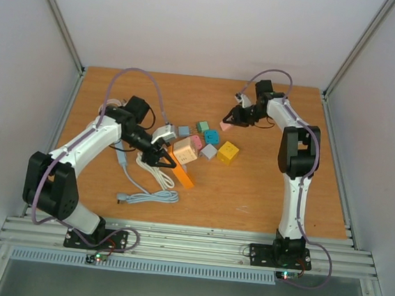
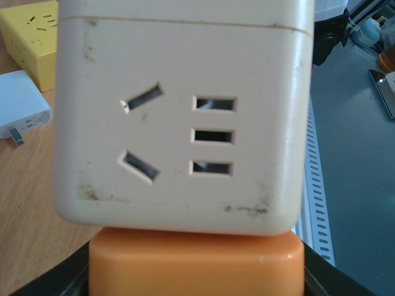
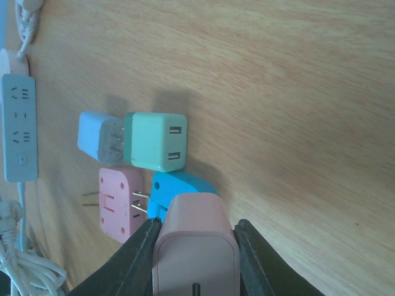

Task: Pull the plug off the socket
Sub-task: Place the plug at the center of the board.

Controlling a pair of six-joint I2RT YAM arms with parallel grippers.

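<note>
Left gripper squeezes the orange block touching the cream socket; right gripper squeezes a pink plug. A weak hold may let one slip.

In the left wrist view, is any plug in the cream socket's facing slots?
No, the cream socket shows every slot on its near face empty.

Left arm reaching from near-left base toward scene centre, elbow bending, wrist angling down and right. Left end effector clamping orange block, jaws standing partly apart. Right arm stretching far from near-right base, forearm turning left. Right end effector pinching pink plug, jaws standing narrow.
</note>
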